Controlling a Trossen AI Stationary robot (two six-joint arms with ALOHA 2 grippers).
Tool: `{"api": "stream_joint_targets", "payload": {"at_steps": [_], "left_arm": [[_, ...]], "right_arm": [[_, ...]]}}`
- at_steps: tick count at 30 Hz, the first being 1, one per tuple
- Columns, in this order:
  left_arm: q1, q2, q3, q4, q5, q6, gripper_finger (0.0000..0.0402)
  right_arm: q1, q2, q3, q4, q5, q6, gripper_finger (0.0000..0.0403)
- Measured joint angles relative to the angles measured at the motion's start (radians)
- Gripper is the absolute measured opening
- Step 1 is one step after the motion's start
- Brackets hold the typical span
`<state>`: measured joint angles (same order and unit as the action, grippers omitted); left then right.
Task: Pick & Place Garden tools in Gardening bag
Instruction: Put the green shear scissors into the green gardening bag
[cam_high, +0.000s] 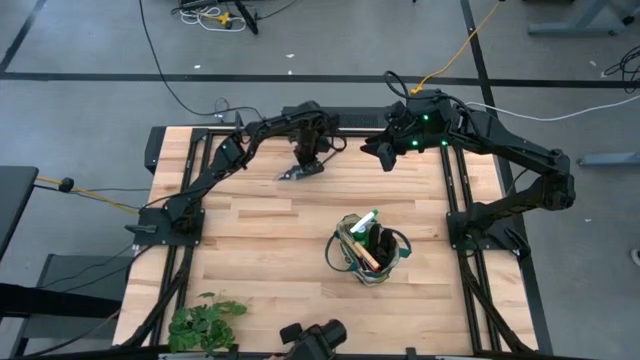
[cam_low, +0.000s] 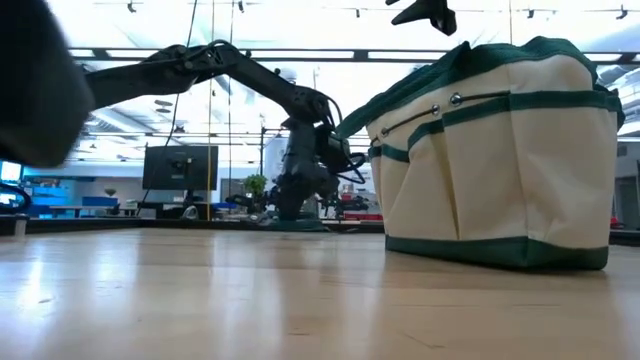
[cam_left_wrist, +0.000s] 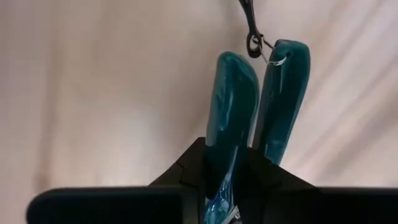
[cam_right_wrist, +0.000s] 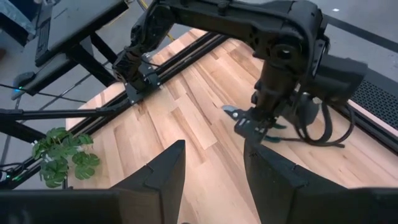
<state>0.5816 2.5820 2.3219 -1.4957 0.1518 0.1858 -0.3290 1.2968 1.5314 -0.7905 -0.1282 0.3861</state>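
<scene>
The pruning shears (cam_left_wrist: 239, 106), with teal handles, sit at the table's far middle under my left gripper (cam_left_wrist: 239, 171), which points down and is shut on them. Their grey blades (cam_right_wrist: 231, 112) stick out toward the table's left. A dark cord on a ring (cam_left_wrist: 254, 43) trails from one handle's free end. The gardening bag (cam_high: 370, 250) stands upright right of centre, with a white-nozzled spray bottle (cam_high: 368, 222) and wooden handles (cam_high: 358, 248) sticking out. My right gripper (cam_right_wrist: 214, 180) hangs open above the far right. My left gripper has the shears' two teal handles (cam_left_wrist: 233, 146) between its fingers, at the end away from the cord ring. It comes from above, pointing down. The gripper's own dark body hides the exact place of contact. Whether the shears rest on the table I cannot tell.
A leafy green plant bunch (cam_high: 205, 322) lies at the near left corner. Black rails (cam_high: 455, 190) run along both side edges. Bare wood lies between the shears and the bag. In the low view the bag (cam_low: 500, 160) fills the right half.
</scene>
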Motion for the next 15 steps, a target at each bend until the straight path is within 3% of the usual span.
{"api": "stream_joint_targets", "payload": {"at_steps": [15], "left_arm": [[-0.020,-0.136,0.001,-0.053,0.036,-0.061,0.0057]], "right_arm": [[0.000,0.000,0.000,0.001,-0.001,-0.003,0.0165]]}}
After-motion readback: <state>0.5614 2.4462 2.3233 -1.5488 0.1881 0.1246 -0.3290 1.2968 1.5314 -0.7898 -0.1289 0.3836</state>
